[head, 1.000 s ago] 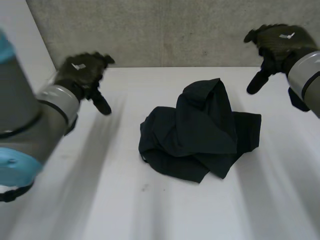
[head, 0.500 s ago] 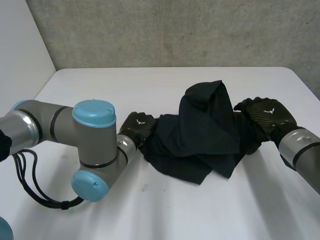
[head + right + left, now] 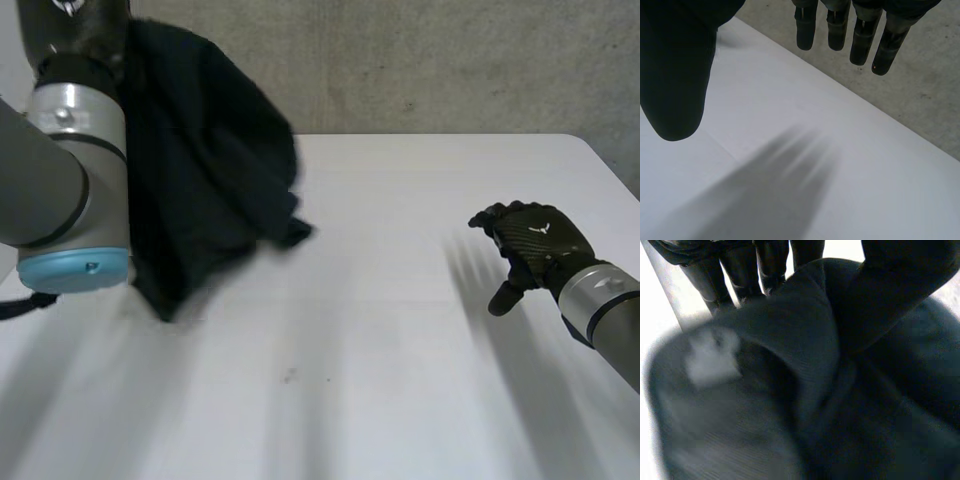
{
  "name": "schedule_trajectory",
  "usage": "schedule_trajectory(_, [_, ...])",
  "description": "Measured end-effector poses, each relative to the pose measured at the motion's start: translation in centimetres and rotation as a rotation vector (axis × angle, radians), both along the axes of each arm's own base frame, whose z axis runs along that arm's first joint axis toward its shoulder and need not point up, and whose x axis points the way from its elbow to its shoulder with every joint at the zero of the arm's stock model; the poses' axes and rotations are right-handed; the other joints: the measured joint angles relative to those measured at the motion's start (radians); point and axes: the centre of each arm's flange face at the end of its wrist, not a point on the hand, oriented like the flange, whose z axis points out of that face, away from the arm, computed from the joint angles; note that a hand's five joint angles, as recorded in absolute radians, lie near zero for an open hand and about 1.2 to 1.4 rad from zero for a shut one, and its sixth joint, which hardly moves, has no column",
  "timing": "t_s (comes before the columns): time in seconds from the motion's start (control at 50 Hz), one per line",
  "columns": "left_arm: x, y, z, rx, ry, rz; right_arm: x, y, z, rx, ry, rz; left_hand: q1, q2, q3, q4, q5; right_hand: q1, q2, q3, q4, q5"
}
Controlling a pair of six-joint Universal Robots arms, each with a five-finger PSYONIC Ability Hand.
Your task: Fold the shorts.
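Head view first: the white table [image 3: 400, 330] is now bare across its middle, where half a second ago the shorts lay in a crumpled heap with a hand pressed in on each side. The left arm [image 3: 60, 170] has swung up and out to its own side, and the shorts [image 3: 200, 170] have gone with it. They hang in a dark bunch from the left hand [image 3: 75, 25], with the lowest fold dangling close to the table, though I cannot tell whether it touches. The right hand [image 3: 535, 240] has come off the cloth and sits low over the table on its own side, well apart from the garment.

For the task, I judge this to be a lift to let the shorts drop open. Nothing is spread flat yet, so no fold has begun, and the garment has to come back down and be laid out first.

In the left wrist view the shorts [image 3: 790, 405] bulge up right under the palm. The fingers [image 3: 740, 270] run down behind a thick ridge of cloth, clenched on that bunch and carrying all the weight. A pale label [image 3: 710, 360] shows on the cloth just beyond the fingertips.

In the right wrist view the fingers [image 3: 837, 25] are straight and released, the thumb [image 3: 675, 75] is held apart from them, and they grasp nothing, with bare table [image 3: 790, 190] beneath.
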Motion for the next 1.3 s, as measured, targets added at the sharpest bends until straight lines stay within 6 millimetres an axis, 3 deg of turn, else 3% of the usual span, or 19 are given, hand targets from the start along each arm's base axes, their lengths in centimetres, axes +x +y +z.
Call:
schedule_trajectory(0.06, [-0.7,0.4,0.4,-0.040,-0.021,-0.036,0.2,0.3,-0.2,0.006,0.002,0.006,0.000,0.000,0.000,0.000,0.000,0.000,0.000,0.000,0.000,0.000])
schedule_trajectory(0.16, [-3.1,1.1,-0.9,-0.033,-0.071,-0.131,0.3,0.5,-0.3,0.010,0.005,0.011,0.000,0.001,0.000,0.000,0.000,0.000,0.000,0.000,0.000,0.000])
schedule_trajectory(0.18, [-5.4,2.0,-2.6,-0.009,-0.114,-0.226,0.3,0.5,-0.3,0.011,0.005,0.012,0.000,0.001,0.000,0.000,0.000,0.000,0.000,0.000,0.000,0.000])
schedule_trajectory(0.22, [-6.6,2.6,-3.5,0.004,-0.134,-0.274,0.4,0.6,-0.4,0.012,0.006,0.012,0.000,0.001,0.000,0.000,0.000,0.000,0.000,0.000,0.000,0.000])
schedule_trajectory(0.24, [-8.6,3.9,-5.1,0.029,-0.167,-0.359,0.4,0.6,-0.4,0.012,0.006,0.012,0.005,0.001,0.004,0.000,0.000,0.000,0.000,0.000,0.000,0.000])
schedule_trajectory(0.26, [-8.6,3.9,-5.1,0.029,-0.167,-0.359,0.4,0.6,-0.4,0.012,0.006,0.012,0.005,0.001,0.004,0.000,0.000,0.000,0.000,0.000,0.000,0.000])
schedule_trajectory(0.28, [-11.1,6.0,-7.5,0.067,-0.213,-0.474,0.3,0.5,-0.3,0.010,0.006,0.007,0.005,0.001,0.006,0.000,0.000,0.000,0.000,0.000,0.000,0.000])
schedule_trajectory(0.3, [-12.3,7.3,-8.8,0.089,-0.237,-0.533,0.2,0.5,-0.3,0.009,0.006,0.003,0.003,-0.011,-0.003,-0.010,-0.003,0.000,0.000,0.000,0.000,0.000])
schedule_trajectory(0.36, [-14.3,10.2,-11.3,0.139,-0.287,-0.644,0.1,0.3,-0.3,0.006,0.006,-0.007,-0.036,-0.107,-0.095,-0.105,-0.045,0.000,0.000,0.000,0.000,0.000])
schedule_trajectory(0.38, [-14.9,11.4,-12.3,0.161,-0.307,-0.683,0.0,0.3,-0.3,0.005,0.006,-0.011,-0.264,-0.323,-0.304,-0.316,-0.250,0.000,0.000,0.000,0.000,0.000])
schedule_trajectory(0.46, [-15.8,14.2,-14.0,0.215,-0.353,-0.753,-0.1,0.1,-0.3,0.003,0.005,-0.023,-0.447,-0.345,-0.493,-0.505,-0.444,0.000,0.000,0.000,0.000,0.000])
schedule_trajectory(0.54, [-15.5,15.3,-13.6,0.243,-0.369,-0.758,-0.2,0.1,-0.3,0.003,0.003,-0.029,-0.537,-0.345,-0.617,-0.633,-0.577,0.000,0.000,0.000,0.000,0.000])
schedule_trajectory(0.62, [-14.4,14.8,-11.9,0.245,-0.353,-0.706,-0.2,0.1,-0.3,0.006,0.000,-0.028,-0.600,-0.345,-0.668,-0.691,-0.641,0.000,0.000,0.000,0.000,0.000])
schedule_trajectory(0.76, [-10.3,12.1,-7.3,0.227,-0.273,-0.513,0.2,0.6,-0.1,0.020,-0.007,-0.013,-0.649,-0.345,-0.732,-0.757,-0.706,0.000,0.000,0.000,0.000,0.000])
schedule_trajectory(0.84, [-7.6,10.8,-6.0,0.233,-0.245,-0.415,1.5,2.3,0.9,0.036,-0.042,0.029,-0.674,-0.345,-0.753,-0.779,-0.725,0.000,0.000,0.000,0.000,0.000])
schedule_trajectory(0.96, [-5.6,10.7,-6.5,0.289,-0.266,-0.368,2.9,4.6,2.6,0.038,-0.104,0.084,-0.527,-0.345,-0.619,-0.625,-0.565,0.000,0.000,0.000,0.000,0.000])
schedule_trajectory(1.1, [-4.8,11.3,-7.4,0.351,-0.298,-0.362,3.8,6.3,3.7,0.014,-0.130,0.130,-0.553,-0.345,-0.632,-0.646,-0.590,0.000,0.000,0.000,0.000,0.000])
schedule_trajectory(1.2, [-4.2,10.9,-7.9,0.371,-0.302,-0.340,4.7,7.0,2.4,0.051,-0.107,0.165,-0.682,-0.345,-0.754,-0.781,-0.725,0.000,0.000,0.000,0.000,0.000])
schedule_trajectory(1.3, [-3.0,9.3,-8.6,0.396,-0.299,-0.285,5.5,7.6,-0.3,0.128,-0.062,0.185,-0.707,-0.345,-0.796,-0.816,-0.762,0.000,0.000,0.000,0.000,0.000])
